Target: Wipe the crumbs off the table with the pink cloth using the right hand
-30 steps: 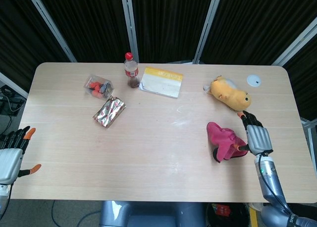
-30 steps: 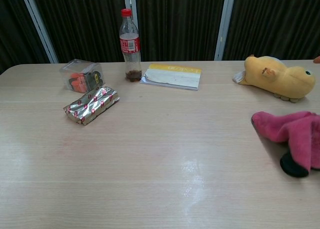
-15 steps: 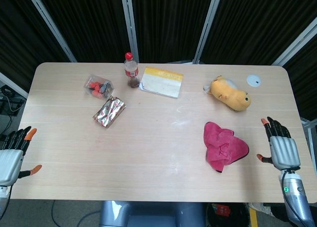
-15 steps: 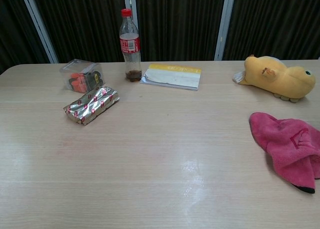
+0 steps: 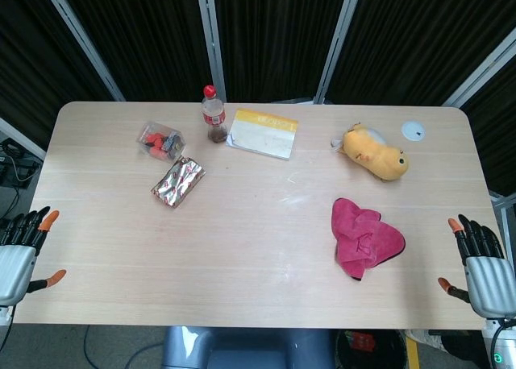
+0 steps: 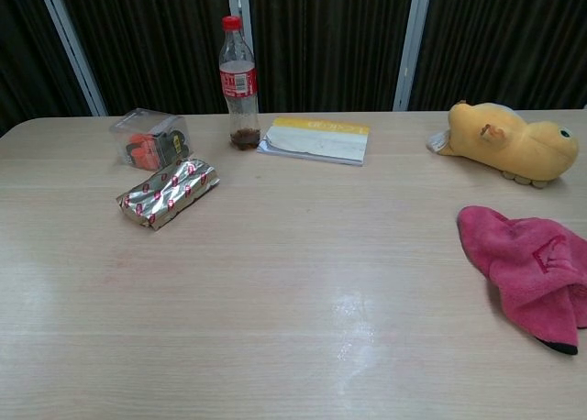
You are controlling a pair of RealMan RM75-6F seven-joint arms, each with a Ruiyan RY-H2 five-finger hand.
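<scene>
The pink cloth [image 5: 364,238] lies crumpled on the right part of the wooden table [image 5: 258,224], also at the right edge of the chest view as the pink cloth [image 6: 532,269]. My right hand [image 5: 482,264] hovers past the table's right front corner, fingers spread and holding nothing, well clear of the cloth. Beyond the left front corner sits my left hand [image 5: 18,252], fingers apart and holding nothing. Neither hand appears in the chest view. No crumbs are distinguishable on the tabletop.
A yellow plush toy [image 5: 374,152] lies behind the cloth. At the back stand a cola bottle [image 5: 213,115] and a yellow-white booklet [image 5: 264,133]. A clear box [image 5: 160,140] and a foil packet [image 5: 178,181] sit at the left. A white disc [image 5: 413,130] is near the far right corner.
My right hand let go of the pink cloth and drew back to the right and toward the front, off the table. The cloth settled in a crumpled heap. The left hand stayed put.
</scene>
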